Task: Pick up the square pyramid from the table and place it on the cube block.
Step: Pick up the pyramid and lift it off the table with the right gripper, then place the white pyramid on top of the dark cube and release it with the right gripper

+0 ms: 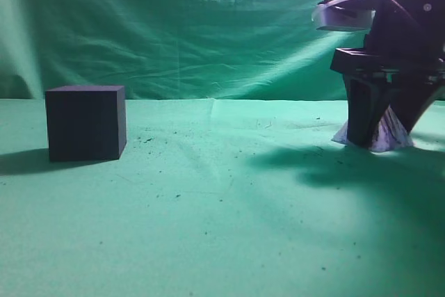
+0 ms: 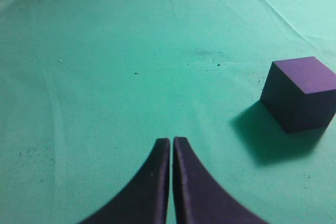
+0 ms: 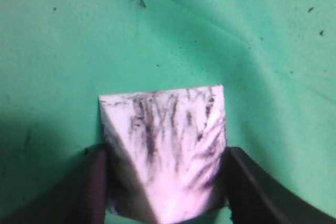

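Broadly, the table [image 1: 222, 227] is one wide field of wrinkled green cloth, with the cube block [image 1: 85, 123] standing far left in the exterior view and the square pyramid [image 1: 389, 135] resting on the cloth far right, the two well apart. The right gripper [image 1: 381, 130] is down over the pyramid, its dark fingers [image 1: 361, 119] straddling it; the right wrist view shows them against the pyramid's two opposite sides, so I judge it gripping the pyramid, which appears not yet lifted. The left gripper [image 2: 171, 182] hovers with its jaws pressed together on nothing.

To do this step well, the grip should stay low on the sloping faces, since tapered sides could let the piece squirt upward under pressure. A straight vertical lift, then a level carry leftward, should keep the base flat for setting squarely on the cube's top.

Only the exterior view shows both objects together and how far the carry must run. The right wrist view alone reveals the marbled streaks and finger contact, and the left wrist view alone shows the cube's bare top face [image 2: 306, 74].
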Controlling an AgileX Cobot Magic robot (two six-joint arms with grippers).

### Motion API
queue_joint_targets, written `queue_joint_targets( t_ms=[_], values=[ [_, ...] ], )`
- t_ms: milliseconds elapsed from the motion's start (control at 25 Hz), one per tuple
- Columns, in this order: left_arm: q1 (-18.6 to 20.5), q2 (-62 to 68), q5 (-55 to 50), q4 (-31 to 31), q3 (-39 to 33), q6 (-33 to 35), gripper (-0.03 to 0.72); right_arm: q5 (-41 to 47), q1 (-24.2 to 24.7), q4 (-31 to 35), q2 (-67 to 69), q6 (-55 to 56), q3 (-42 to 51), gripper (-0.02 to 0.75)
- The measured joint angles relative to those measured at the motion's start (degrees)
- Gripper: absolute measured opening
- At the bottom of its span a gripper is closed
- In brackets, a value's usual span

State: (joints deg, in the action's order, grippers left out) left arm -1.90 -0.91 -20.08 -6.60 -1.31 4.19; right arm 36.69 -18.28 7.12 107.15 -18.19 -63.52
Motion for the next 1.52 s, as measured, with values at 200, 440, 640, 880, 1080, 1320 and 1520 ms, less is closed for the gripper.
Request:
queue_joint_targets(
  t_ms=[200,440,640,880,1080,1320,1520],
  values=[
    [0.00,0.00,0.05,0.00,0.00,0.00,0.000,0.73,-0.38,-2.11,0.00,-0.04,-0.41,0.377],
    [0.00,0.00,0.05,0.00,0.00,0.00,0.000,3.63,-0.47,-2.59,0.00,0.30,-2.53,0.377],
    [0.00,0.00,0.05,0.00,0.00,0.00,0.000,8.44,-0.47,-2.93,-1.49,0.70,-6.26,0.377],
    [0.00,0.00,0.05,0.00,0.00,0.00,0.000,15.23,-4.26,-2.04,-4.32,0.91,-13.86,0.377],
    [0.00,0.00,0.05,0.00,0.00,0.00,0.000,19.91,-14.91,0.53,-4.44,2.83,-23.12,0.377],
    [0.00,0.00,0.05,0.00,0.00,0.00,0.000,25.43,-27.53,1.08,2.05,5.15,-37.37,0.377],
    [0.00,0.00,0.05,0.00,0.00,0.00,0.000,30.61,-31.51,-1.38,12.30,5.57,-48.50,0.377]
  ],
)
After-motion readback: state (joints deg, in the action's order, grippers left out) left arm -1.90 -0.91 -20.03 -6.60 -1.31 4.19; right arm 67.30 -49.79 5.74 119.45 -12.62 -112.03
